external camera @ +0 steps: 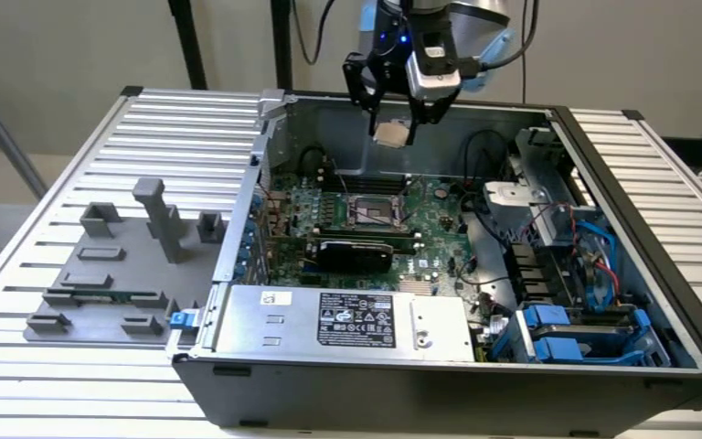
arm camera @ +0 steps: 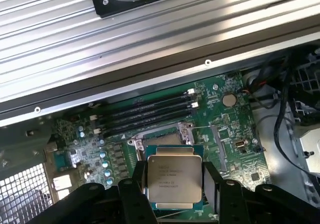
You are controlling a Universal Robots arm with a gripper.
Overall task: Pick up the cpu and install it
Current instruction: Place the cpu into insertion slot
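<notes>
My gripper [external camera: 395, 126] hangs above the open computer case [external camera: 449, 384], shut on the cpu [external camera: 390, 133], a small square chip seen as a pale tile between the black fingers. In the wrist view the cpu [arm camera: 174, 179] shows its silver-grey printed top and thin green rim, and a black finger [arm camera: 136, 184] presses on each of two opposite edges. The motherboard [external camera: 430, 215] lies below on the case floor. Its cpu socket [external camera: 373, 212] sits open, well under the chip. Beyond the held chip, the wrist view shows the socket frame [arm camera: 162, 135], partly hidden by it.
Black memory slots [arm camera: 145, 113] run beside the socket. A power supply [external camera: 339, 320] fills the case's near side, with blue drive bays [external camera: 570, 334] and cables at the exterior view's right. A grey fixture tray [external camera: 120, 265] with a green memory stick [external camera: 113, 297] sits outside, to the left.
</notes>
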